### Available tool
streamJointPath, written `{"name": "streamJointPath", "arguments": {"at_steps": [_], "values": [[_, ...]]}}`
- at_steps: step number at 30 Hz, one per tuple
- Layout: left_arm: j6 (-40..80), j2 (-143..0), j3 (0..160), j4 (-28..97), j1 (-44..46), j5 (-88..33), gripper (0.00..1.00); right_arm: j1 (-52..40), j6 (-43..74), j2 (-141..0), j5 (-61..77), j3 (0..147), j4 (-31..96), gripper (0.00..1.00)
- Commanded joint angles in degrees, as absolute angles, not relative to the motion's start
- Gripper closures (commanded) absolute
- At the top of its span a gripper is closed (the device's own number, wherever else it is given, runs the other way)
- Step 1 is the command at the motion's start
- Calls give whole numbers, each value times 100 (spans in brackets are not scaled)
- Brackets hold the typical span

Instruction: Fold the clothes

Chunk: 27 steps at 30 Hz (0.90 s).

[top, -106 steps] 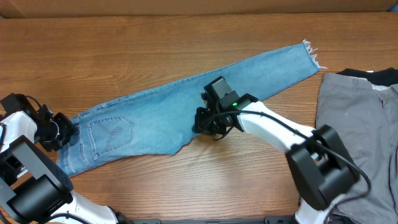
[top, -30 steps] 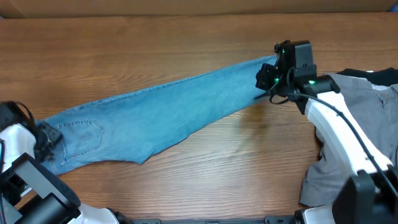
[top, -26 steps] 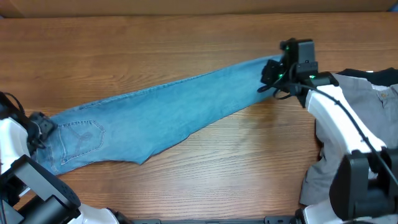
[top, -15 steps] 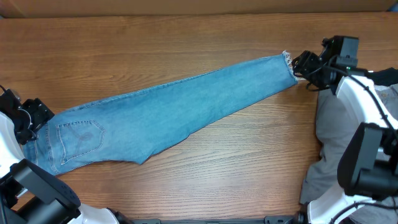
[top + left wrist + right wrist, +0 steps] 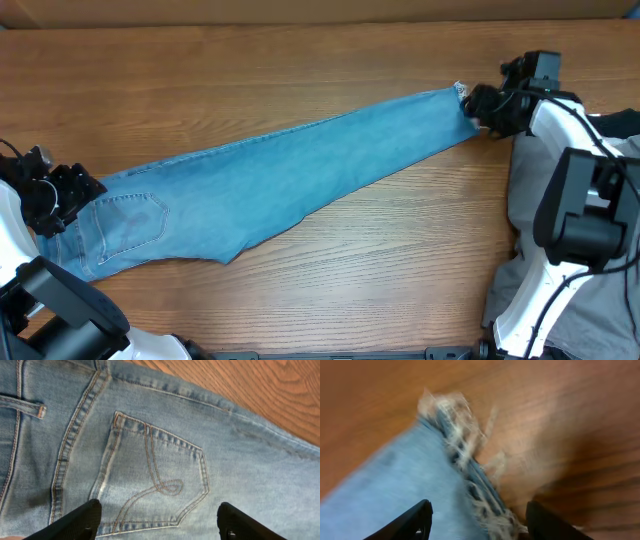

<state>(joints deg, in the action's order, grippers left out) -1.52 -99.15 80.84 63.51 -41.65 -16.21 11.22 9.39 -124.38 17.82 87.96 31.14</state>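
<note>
The clothes, light blue jeans (image 5: 280, 170), lie flat and stretched in a long diagonal from the waist at the lower left to a frayed ankle hem (image 5: 460, 92) at the upper right. My left gripper (image 5: 68, 195) hovers open at the waist end. In the left wrist view its gripper (image 5: 157, 524) straddles the stitched back pocket (image 5: 155, 477) and holds nothing. My right gripper (image 5: 482, 106) stands open at the hem. In the blurred right wrist view its gripper (image 5: 479, 522) has the frayed hem (image 5: 470, 465) lying loose between its fingers (image 5: 410, 522).
A crumpled grey garment (image 5: 590, 200) lies at the right edge, under the right arm, with a dark item (image 5: 605, 118) behind it. A cardboard wall (image 5: 300, 8) runs along the back of the wooden table (image 5: 380, 270).
The right gripper slid along the leg to the hem, opened and let go, overshot to the right, then came back slightly. The left gripper opened wider at the waist. The jeans now lie straighter.
</note>
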Motion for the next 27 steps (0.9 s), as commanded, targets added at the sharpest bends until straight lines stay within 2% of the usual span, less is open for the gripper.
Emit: {"name": "streamJointPath", "arguments": {"at_steps": [1,9,15,17,20,27], "values": [[-325,-9931,8213,6370,-4143,-1767,23,1133,473,-12621,1975,8919,3249,40],[-325,-9931,8211,6390,-4143,-1767,24,1133,303,-12805,2139,8917,3802,61],[-327,-9931,8211,6386,-4143,-1767,23,1157,123,-12805,2797,8917,3824,67],[-327,-9931,8211,6368,-4143,-1767,23,1168,123,-12805,2932,8919,3771,81],[-327,-9931,8211,6366,-4143,-1765,23,1216,137,-12794,2926,8952,3721,95],[-349,-9931,8254,6381,-4145,-1765,25,1575,558,-12451,2947,9360,3815,96]]}}
